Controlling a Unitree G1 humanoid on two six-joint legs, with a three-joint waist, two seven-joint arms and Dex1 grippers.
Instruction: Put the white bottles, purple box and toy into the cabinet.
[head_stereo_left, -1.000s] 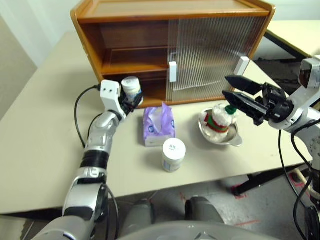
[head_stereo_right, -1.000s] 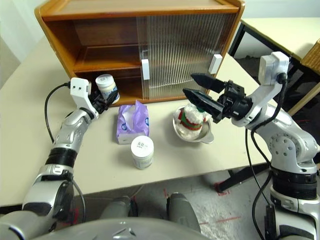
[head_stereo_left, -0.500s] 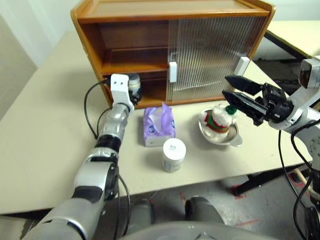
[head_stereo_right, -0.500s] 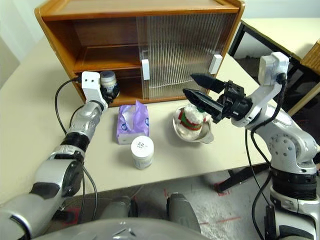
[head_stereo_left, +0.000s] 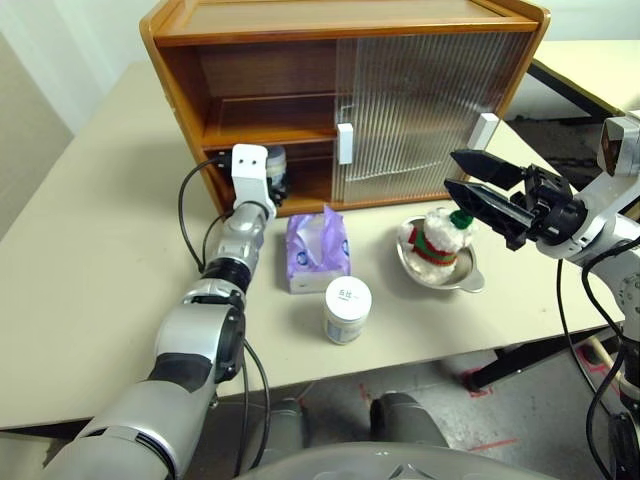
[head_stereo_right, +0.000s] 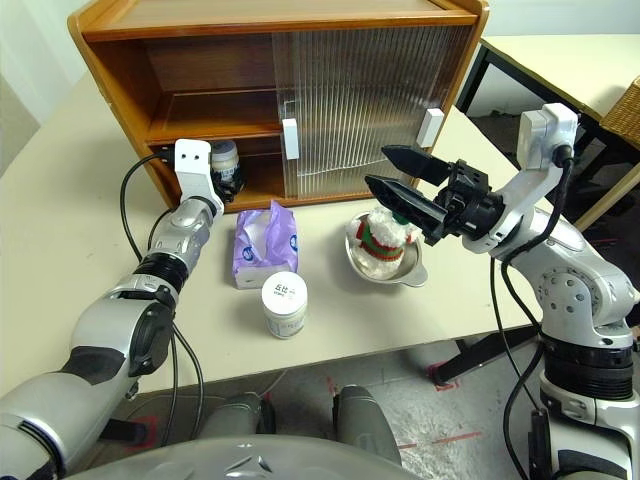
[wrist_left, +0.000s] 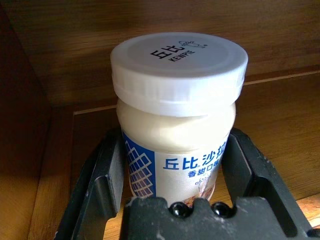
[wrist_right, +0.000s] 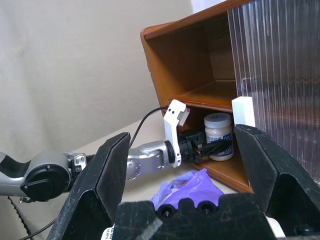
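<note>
White plastic, one bottle (wrist_left: 177, 115) stands upright inside the lower shelf of the cabinet (head_stereo_left: 250, 90), with the left gripper (wrist_left: 175, 175) clamped on its labelled body, one black finger on each side. The right gripper (head_stereo_left: 470, 180) hangs above the toy (head_stereo_left: 438, 238) (which sits in a metal dish (head_stereo_left: 470, 278)), jaws wide apart, holding nothing. Purple box (head_stereo_left: 317, 250) and second bottle (head_stereo_left: 346, 310) rest on the table (head_stereo_left: 90, 250).

One white bottle (wrist_left: 177, 115) upright inside cabinet (head_stereo_left: 260, 60), another (head_stereo_left: 347, 310) beside purple box (head_stereo_left: 317, 250); toy (head_stereo_left: 437, 238) apart.
</note>
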